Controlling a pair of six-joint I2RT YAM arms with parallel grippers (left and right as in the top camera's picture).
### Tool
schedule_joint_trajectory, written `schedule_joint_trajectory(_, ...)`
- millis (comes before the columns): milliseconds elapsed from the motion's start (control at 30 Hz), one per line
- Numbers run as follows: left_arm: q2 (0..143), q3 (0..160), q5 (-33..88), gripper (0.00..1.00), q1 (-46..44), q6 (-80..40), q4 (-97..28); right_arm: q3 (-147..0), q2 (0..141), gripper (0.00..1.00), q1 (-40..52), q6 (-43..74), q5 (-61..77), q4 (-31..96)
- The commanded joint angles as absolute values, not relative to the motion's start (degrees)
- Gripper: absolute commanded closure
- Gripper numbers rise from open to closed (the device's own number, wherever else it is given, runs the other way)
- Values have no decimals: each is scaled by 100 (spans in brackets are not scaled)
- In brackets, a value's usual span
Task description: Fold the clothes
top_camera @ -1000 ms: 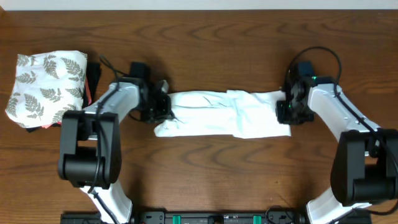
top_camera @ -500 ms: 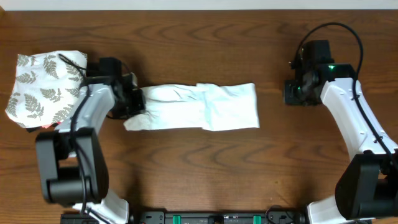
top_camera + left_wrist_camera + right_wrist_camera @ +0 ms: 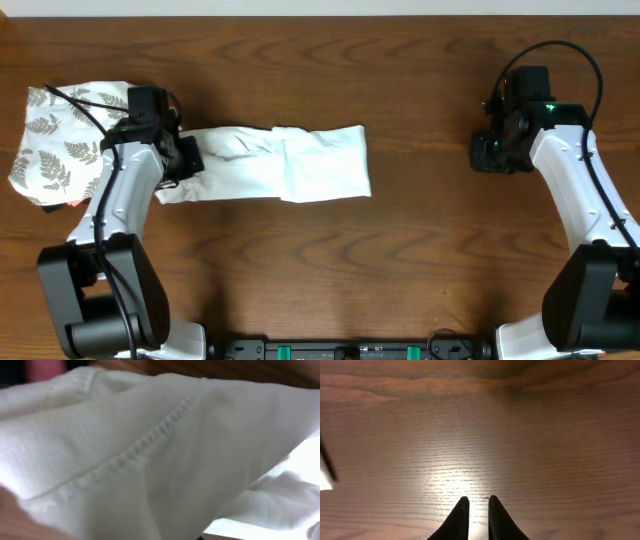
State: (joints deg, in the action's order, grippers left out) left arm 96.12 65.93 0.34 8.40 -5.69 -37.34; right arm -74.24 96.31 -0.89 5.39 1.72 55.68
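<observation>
The white T-shirt (image 3: 290, 165) lies folded into a long strip on the wooden table, left of centre. My left gripper (image 3: 185, 160) is shut on its left end, next to the fern-pattern cloth. In the left wrist view the white T-shirt fabric (image 3: 165, 450) with a stitched seam fills the frame and hides the fingers. My right gripper (image 3: 490, 155) is far right, well apart from the shirt. Its fingers (image 3: 477, 502) are empty and almost together over bare wood. The shirt's print is not visible.
A folded white cloth with grey fern leaves (image 3: 65, 140) sits at the far left on dark and red garments (image 3: 72, 202), close to my left gripper. The table's back edge (image 3: 320, 12) runs along the top.
My left gripper has pulled the shirt strip leftwards towards the fern cloth. My right gripper let go of the shirt's right end and moved away right.
</observation>
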Motion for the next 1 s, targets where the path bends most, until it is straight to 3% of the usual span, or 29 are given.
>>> schedule_joint_trajectory(0, 9367, 7059, -460, 94, 899, -495, -3754, -7437, 9633, 87, -132, 462, 191, 5592)
schedule_joint_trajectory(300, 9327, 7924, -213, 94, 637, -672, -4703, -7437, 9633, 87, -132, 464, 193, 5684)
schedule_joint_trajectory(967, 9345, 8014, -220, 94, -1957, -1815, -4611, -7437, 9633, 87, -143, 462, 196, 6034)
